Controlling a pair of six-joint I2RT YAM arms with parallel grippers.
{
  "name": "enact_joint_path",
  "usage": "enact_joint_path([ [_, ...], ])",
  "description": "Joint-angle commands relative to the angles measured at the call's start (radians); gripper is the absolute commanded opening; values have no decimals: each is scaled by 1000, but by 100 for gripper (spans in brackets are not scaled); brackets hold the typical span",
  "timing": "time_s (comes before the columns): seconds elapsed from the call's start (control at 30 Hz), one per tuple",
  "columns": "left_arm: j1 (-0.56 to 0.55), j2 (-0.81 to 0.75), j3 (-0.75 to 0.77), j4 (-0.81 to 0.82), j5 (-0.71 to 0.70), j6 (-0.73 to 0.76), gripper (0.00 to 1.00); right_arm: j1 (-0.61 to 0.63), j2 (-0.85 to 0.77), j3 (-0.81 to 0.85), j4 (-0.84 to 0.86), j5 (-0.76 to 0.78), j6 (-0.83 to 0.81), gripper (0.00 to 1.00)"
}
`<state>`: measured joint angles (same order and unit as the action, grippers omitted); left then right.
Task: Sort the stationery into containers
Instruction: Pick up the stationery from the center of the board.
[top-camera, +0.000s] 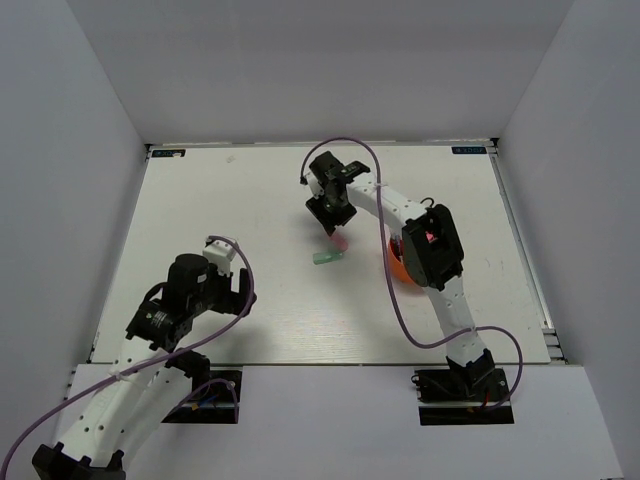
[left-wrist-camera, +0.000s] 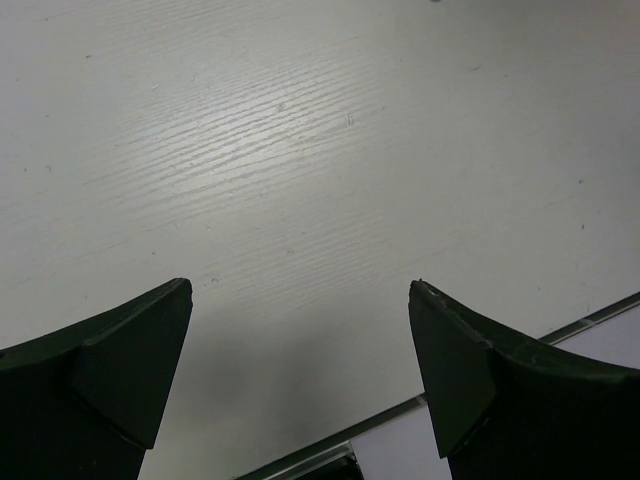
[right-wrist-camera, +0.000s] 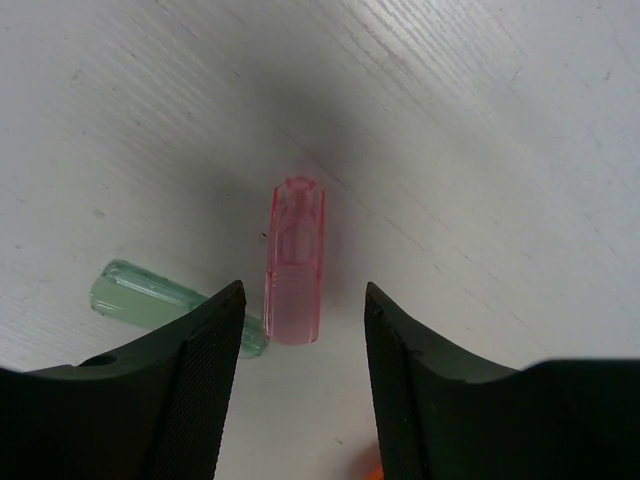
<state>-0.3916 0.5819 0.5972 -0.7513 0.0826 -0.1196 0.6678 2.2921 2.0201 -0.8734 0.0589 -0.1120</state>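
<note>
Orange-red cup (top-camera: 392, 265) mostly behind right arm (top-camera: 432, 250)

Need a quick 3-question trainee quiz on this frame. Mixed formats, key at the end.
1. True or false: the right claw is shut on the pink marker.
2. In the left wrist view, what shows between the fingers of the left claw? A) only tabletop B) scissors C) a thin pen
3. Fill in: in the right wrist view, the pale green marker lies to the ___ of the pink marker.

Key: 1 false: the claw is open, with the marker lying on the table between its fingers. 2 A. 3 left.
</note>
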Motion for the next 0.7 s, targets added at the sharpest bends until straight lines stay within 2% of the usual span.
enact_joint_path([
  [0.0,7,4,-5,17,58,12,100,0,18,35,-6,-18,-5,55],
  [0.6,7,6,-7,13,55,18,100,-13,96,40,19,-27,-12,56],
  [0.67,5,4,-5,13,57,18,100,-16,105,40,16,-24,-15,53],
])
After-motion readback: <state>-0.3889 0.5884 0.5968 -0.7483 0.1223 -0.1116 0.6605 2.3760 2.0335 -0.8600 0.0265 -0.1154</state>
